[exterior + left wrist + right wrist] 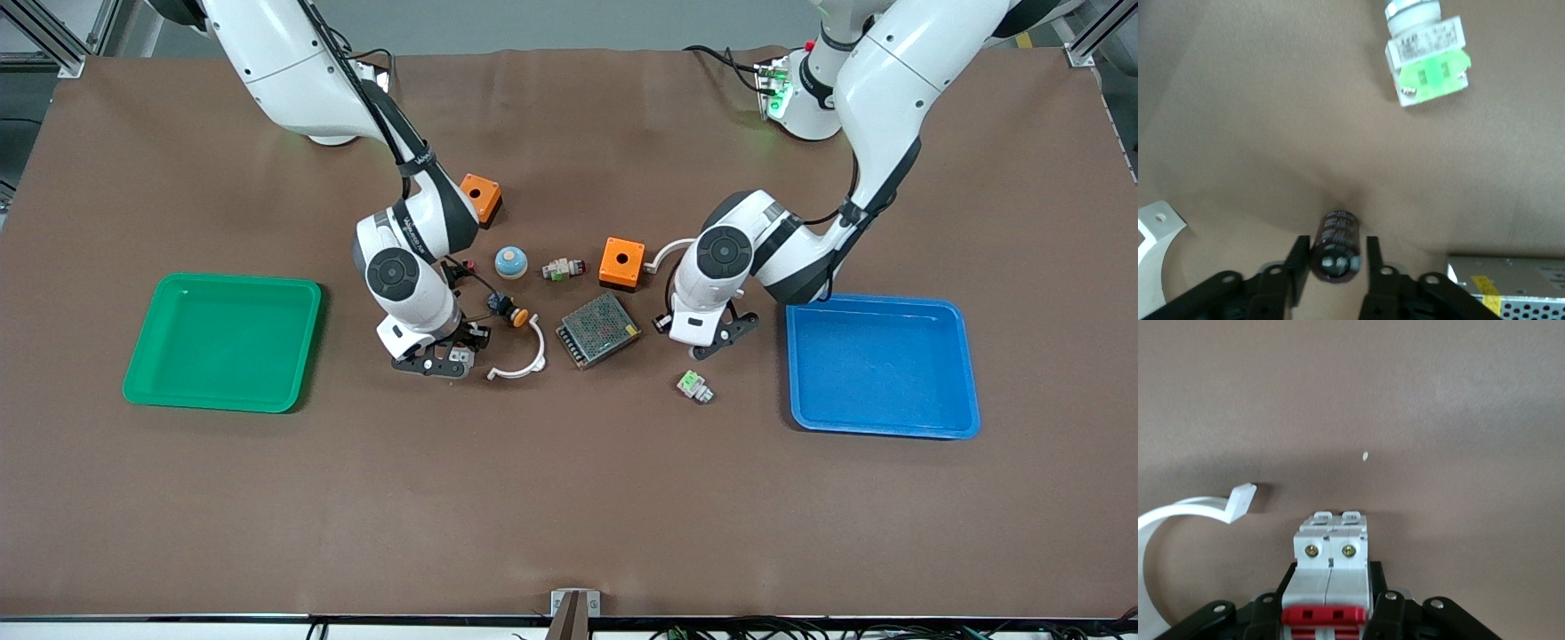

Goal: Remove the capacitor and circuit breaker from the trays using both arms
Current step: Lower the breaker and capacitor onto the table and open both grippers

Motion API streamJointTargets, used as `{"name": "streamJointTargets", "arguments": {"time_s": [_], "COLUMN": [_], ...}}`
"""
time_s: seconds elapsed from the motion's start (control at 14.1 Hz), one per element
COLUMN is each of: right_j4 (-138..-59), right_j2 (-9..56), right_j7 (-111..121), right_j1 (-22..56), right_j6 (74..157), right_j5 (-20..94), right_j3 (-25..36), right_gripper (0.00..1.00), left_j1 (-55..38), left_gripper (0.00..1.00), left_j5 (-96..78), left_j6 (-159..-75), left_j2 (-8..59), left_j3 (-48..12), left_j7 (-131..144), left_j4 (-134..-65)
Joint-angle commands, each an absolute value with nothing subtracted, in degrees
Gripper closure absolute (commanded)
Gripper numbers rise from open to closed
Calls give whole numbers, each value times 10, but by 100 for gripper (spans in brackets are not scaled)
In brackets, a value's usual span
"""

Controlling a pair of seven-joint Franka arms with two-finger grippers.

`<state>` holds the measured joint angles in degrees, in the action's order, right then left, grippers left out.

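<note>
Counting what lies on the table [569, 498]: two trays, a green tray [224, 340] and a blue tray [883, 364]; two orange boxes [621, 261]; one mesh-covered box [598, 330]; two white curved brackets [521, 360]; one green-and-white connector block [694, 387]; one round blue knob [511, 261]; one black button with an orange cap [511, 310]; one small pale switch part [564, 268].

The right gripper [442, 359] sits low at the table, between the green tray and the mesh-covered box, its fingers [1383, 613] closed narrowly against both sides of the breaker [1331, 577], with a bracket just beside it.

The left gripper [711, 338] is between the mesh-covered box and the blue tray; the capacitor [1336, 245] stands between its fingers [1297, 267], which are set narrowly around it, one touching, the other just apart.
</note>
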<state>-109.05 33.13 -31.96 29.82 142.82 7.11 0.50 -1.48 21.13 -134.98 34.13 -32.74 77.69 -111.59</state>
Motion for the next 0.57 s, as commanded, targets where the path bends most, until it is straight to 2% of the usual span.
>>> {"name": "streamJointTargets", "arguments": {"time_s": [0.0,0.14,0.35,0.5], "right_j4": [-1068,-1036,-947,-911], "right_j2": [335,331,319,301], "right_j7": [-325,-323,-319,-305], "right_j1": [294,281,246,215], "right_j6": [1418,1366,1210,1146], "right_j5": [77,80,80,77], "right_j3": [8,10,10,10], "right_gripper": [0,0,0,0], "left_j1": [1,11,35,55], "left_gripper": [0,0,0,0], "left_j5": [226,227,227,219], "left_j6": [-1343,-1314,-1188,-1102], "left_j2": [319,294,285,285], "left_j3": [-330,-330,-330,-330], "left_j7": [787,766,666,605], "left_j4": [-1098,-1071,-947,-860]}}
